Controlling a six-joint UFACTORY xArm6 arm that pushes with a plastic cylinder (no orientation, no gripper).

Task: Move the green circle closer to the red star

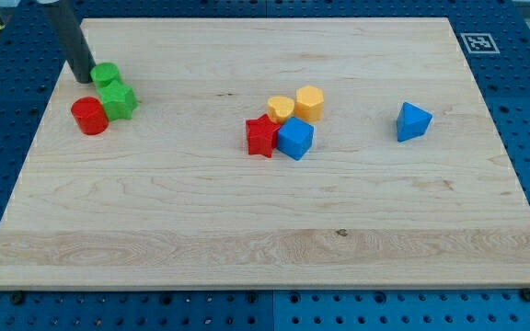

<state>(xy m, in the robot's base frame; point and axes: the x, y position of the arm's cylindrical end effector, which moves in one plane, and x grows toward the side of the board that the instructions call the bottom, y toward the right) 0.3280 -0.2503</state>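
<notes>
Green circle (105, 74) sits just to the view's right of my tip (83, 77), touching it or very nearly so, near the board's upper left corner. Being a plain rod, my tip has nothing to release or clench, and it grasps nothing; it only stands against the block.

Counting by colour gives two green, two red, two blue and two yellow, eight blocks in all. Second of the greens is a green star-like block (119, 100), below and right of my tip, touching the circle's lower edge. A red cylinder (89, 116) lies just below my tip, against that green block's left side.

Well to the right of my tip, mid-board, four blocks huddle together: the red star (261, 136), a blue block (294, 139) (shape unclear) touching its right side, and above them a yellow block (281, 109) and a yellow hexagon (309, 103). Farther right still, apart from everything, is a blue triangle-like block (413, 120).

No containers appear; all eight rest directly on the wooden board (247, 239).
</notes>
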